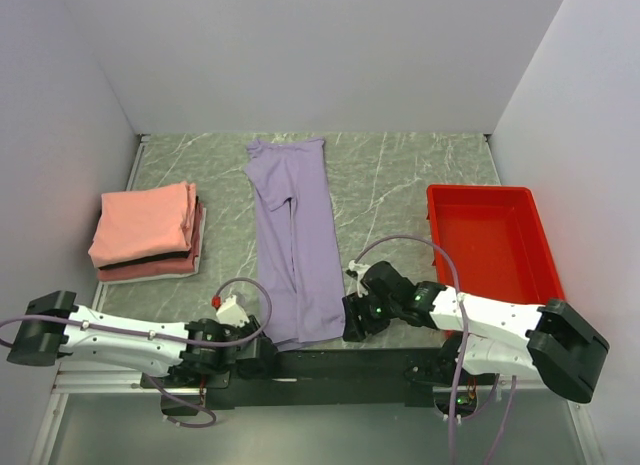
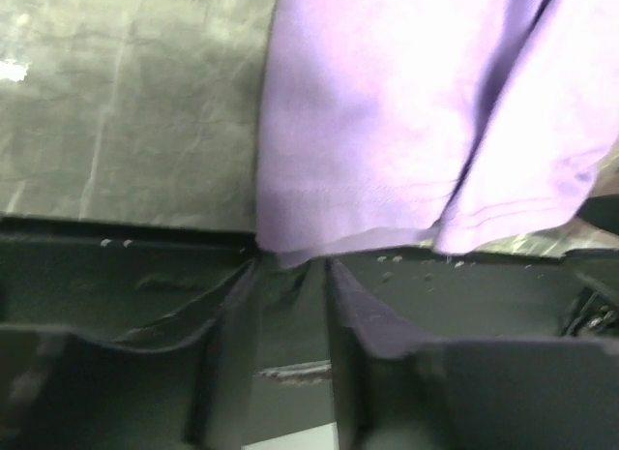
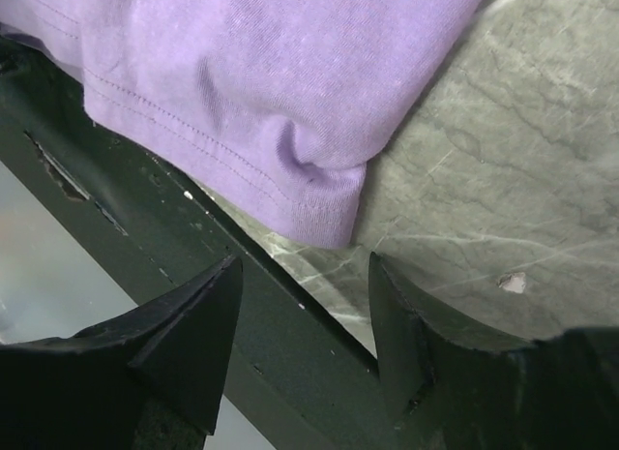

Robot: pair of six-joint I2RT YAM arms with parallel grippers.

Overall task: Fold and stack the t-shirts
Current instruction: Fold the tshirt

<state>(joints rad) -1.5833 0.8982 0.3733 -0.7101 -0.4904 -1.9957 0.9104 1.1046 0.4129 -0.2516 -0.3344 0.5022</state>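
Flanking the lavender t-shirt [image 1: 295, 245] hem at the near desk [image 1: 400, 185] edge: left gripper [image 2: 292, 276] narrowly parted, right gripper [image 3: 305, 276] wide, both empty, seemingly placed to pinch its corners.

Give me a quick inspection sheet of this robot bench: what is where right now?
Surface: grey marbled table.
Job's things: lavender shirt lies folded lengthwise mid-table, hem at the near edge; pink-and-red folded stack at left.
Clutter: red tray at right.
Grippers: left gripper slightly open at the hem's left corner; right gripper wide open, just short of the right corner.
Cables: left cable and right cable loop above the arms.
Surroundings: plain white walls.
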